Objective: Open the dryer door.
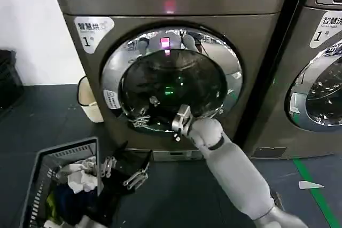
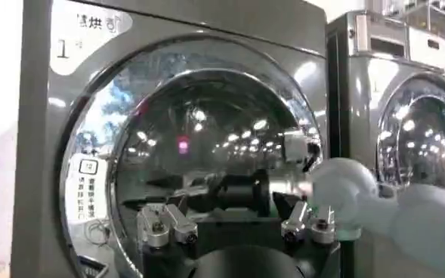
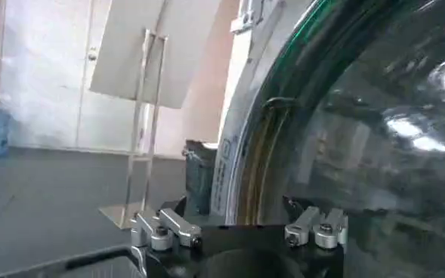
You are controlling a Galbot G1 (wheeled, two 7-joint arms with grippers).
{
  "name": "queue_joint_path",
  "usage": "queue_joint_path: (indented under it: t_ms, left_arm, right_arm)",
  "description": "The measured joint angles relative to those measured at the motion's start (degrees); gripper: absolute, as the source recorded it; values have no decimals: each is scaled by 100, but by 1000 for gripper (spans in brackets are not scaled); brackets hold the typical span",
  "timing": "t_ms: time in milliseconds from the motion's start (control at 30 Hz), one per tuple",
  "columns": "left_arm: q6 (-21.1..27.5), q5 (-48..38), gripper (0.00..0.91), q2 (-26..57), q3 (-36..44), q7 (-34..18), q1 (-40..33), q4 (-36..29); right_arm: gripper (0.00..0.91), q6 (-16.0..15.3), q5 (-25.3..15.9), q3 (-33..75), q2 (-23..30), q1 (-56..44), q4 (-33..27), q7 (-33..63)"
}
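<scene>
Right pincer (image 1: 180, 123), spread open, sits against the lower glass of the dryer door (image 1: 171, 81); left pincer (image 1: 125, 172), also open, waits low by the floor.

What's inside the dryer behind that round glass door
Behind the dryer door the dark glass mostly shows reflections and a green glow; the drum's contents cannot be made out. The right gripper covers part of the door's lower glass.
</scene>
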Motion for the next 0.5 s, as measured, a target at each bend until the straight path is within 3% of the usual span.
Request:
queue_joint_path:
  t_ms: [500]
  left_arm:
    - [-25, 53, 907, -18, -17, 12, 9, 9]
  right_arm:
    - [907, 75, -132, -277, 310, 337, -515, -76]
